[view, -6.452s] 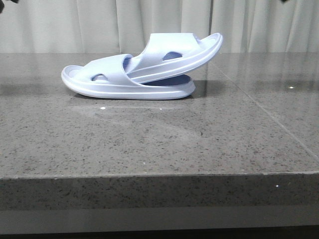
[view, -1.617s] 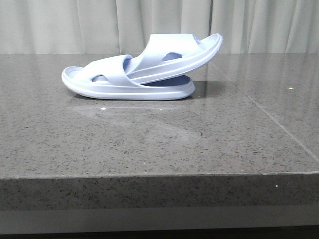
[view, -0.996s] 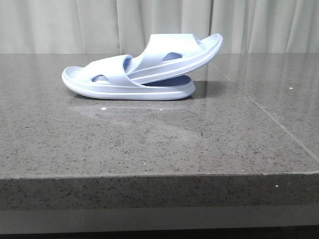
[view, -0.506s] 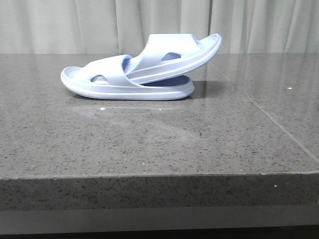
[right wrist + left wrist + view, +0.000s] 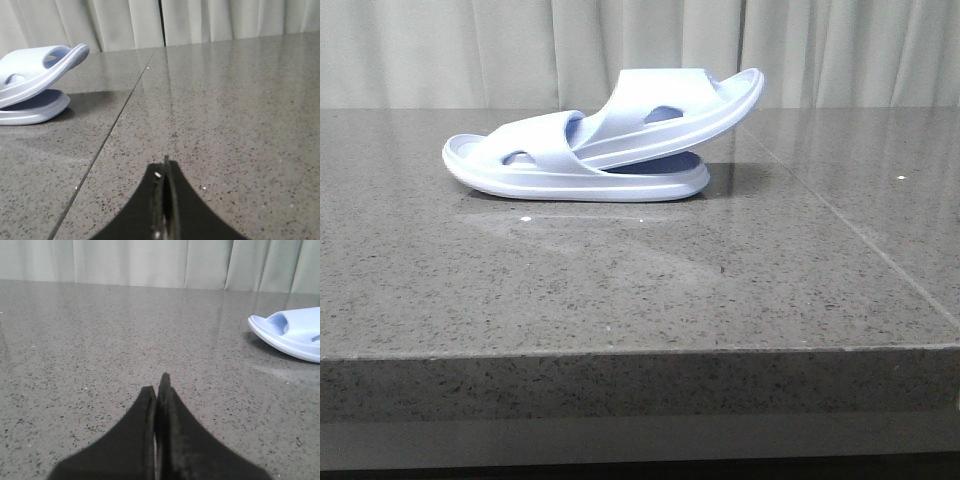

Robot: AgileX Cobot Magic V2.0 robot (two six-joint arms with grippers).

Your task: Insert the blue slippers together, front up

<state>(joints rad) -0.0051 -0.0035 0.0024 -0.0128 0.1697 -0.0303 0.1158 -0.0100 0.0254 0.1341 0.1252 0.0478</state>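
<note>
Slippers: the blue slippers (image 5: 605, 140) sit toward the far side of the tabletop (image 5: 640, 270), left of centre in the front view.
Lower slipper: lower slipper (image 5: 535, 172) lies flat on its sole.
Upper slipper: upper slipper (image 5: 680, 105) has one end pushed under the lower one's strap, its other end tilted up to the right.
Left end effector: left end effector (image 5: 156, 395) is pinched together with nothing between the fingers, low over bare tabletop, well apart from the pair.
Right end effector: right end effector (image 5: 165, 172) is likewise pressed together and empty, well apart from the pair.
Step in hand: judged as the finish; the pair looks nested and neither arm touches it.
Next move: probably none beyond keeping both arms clear; if deeper seating is wanted, it calls for a light push on the raised end.
</note>
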